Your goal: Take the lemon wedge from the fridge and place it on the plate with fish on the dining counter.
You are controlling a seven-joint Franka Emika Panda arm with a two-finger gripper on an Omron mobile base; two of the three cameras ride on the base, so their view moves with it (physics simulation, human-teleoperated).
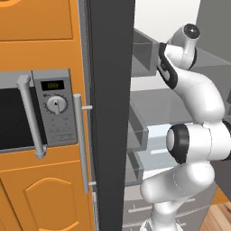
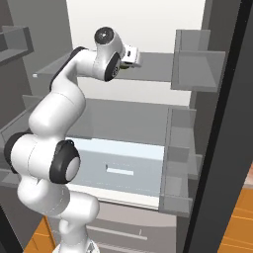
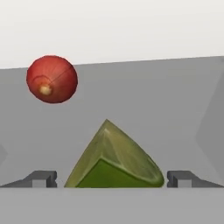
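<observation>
The lemon wedge (image 3: 114,158) lies on a grey shelf (image 3: 144,96) inside the open fridge (image 2: 197,74), directly between the wide-open fingers (image 3: 41,178) of the gripper (image 3: 112,179), neither fingertip touching it. A small round red fruit (image 3: 52,78) sits farther back on the shelf, apart from the wedge. From the base's left side, a microwave (image 1: 38,113) set in orange cabinets (image 1: 40,194) stands beside the fridge door's dark edge (image 1: 110,113); the right side shows the arm (image 2: 64,99) reaching onto the shelf above a pale drawer (image 2: 123,168).
</observation>
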